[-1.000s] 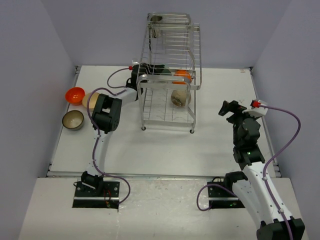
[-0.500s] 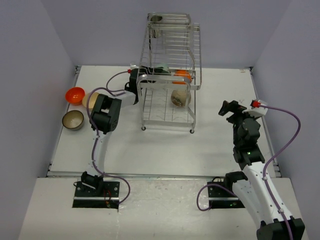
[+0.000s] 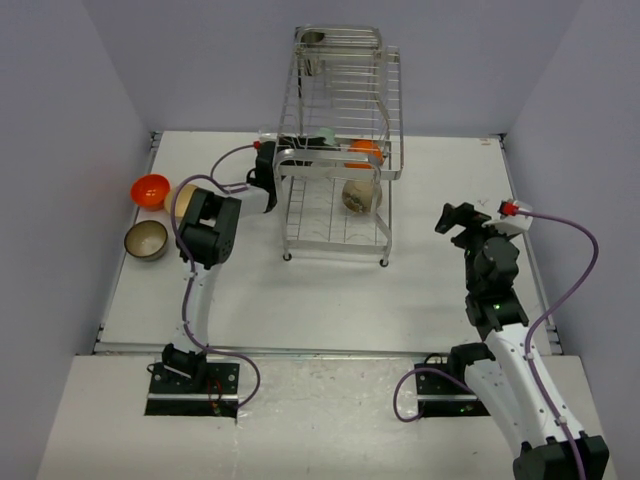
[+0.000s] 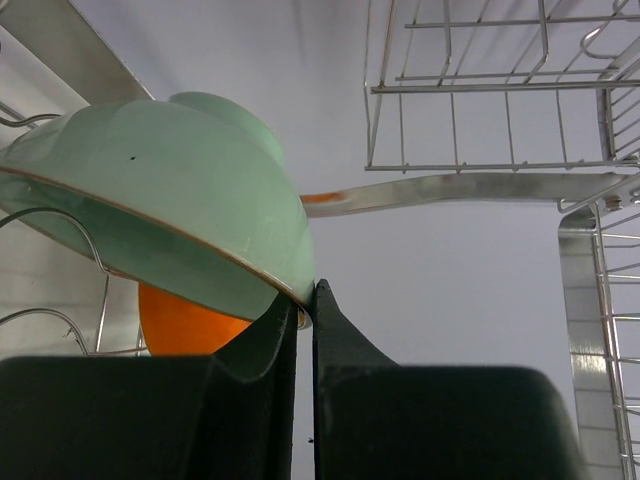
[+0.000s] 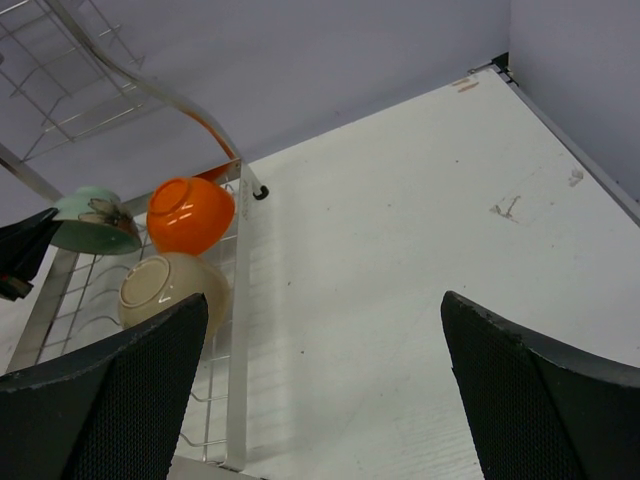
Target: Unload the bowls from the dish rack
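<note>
The silver wire dish rack (image 3: 340,110) stands at the table's back middle. My left gripper (image 3: 283,160) reaches into its left side and is shut on the rim of the mint green bowl (image 3: 323,139), which is tilted. In the left wrist view the fingertips (image 4: 322,300) pinch the rim of that mint bowl (image 4: 170,190), with an orange bowl (image 4: 185,325) behind it. That orange bowl (image 3: 365,152) and a cream bowl (image 3: 361,195) sit in the rack; both show in the right wrist view, orange bowl (image 5: 190,213) and cream bowl (image 5: 165,290). My right gripper (image 3: 455,218) is open and empty, right of the rack.
On the table's left lie an orange bowl (image 3: 150,189), a brown-olive bowl (image 3: 146,240) and a beige bowl (image 3: 180,198) partly hidden by my left arm. Purple walls close the table's sides and back. The rack's frame bar (image 5: 237,330) is near my left gripper.
My left arm has drawn slightly toward the front with the mint bowl, which now shows more clearly at the rack's left side. The right arm has barely moved.
</note>
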Controlling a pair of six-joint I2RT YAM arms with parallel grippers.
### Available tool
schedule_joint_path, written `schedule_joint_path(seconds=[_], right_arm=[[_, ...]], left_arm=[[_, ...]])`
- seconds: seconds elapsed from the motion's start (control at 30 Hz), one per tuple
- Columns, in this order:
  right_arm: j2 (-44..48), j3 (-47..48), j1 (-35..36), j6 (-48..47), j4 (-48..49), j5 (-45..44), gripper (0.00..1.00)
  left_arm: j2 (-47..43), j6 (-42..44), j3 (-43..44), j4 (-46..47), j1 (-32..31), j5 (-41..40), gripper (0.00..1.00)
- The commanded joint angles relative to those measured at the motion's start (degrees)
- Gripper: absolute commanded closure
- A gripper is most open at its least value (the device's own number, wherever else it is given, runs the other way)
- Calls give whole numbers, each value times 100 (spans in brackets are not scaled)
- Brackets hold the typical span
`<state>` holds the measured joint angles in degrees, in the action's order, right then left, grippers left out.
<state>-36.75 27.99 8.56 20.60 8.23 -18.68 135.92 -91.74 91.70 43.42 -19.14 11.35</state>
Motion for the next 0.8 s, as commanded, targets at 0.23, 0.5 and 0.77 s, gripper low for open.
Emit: schedule_joint_path(seconds=[0.23,0.5,0.77], right_arm=[[10,-30,-3,41,170,75,1],[1,-22,-3,40,153,101,1],[28,-30,-3,49,153,119,1]], left_arm=[[-531,25,-170,1661,208,341,100],[-540,-177,-266,2039,252,473,100],[-689,-239,-416,2232,270,570,100]])
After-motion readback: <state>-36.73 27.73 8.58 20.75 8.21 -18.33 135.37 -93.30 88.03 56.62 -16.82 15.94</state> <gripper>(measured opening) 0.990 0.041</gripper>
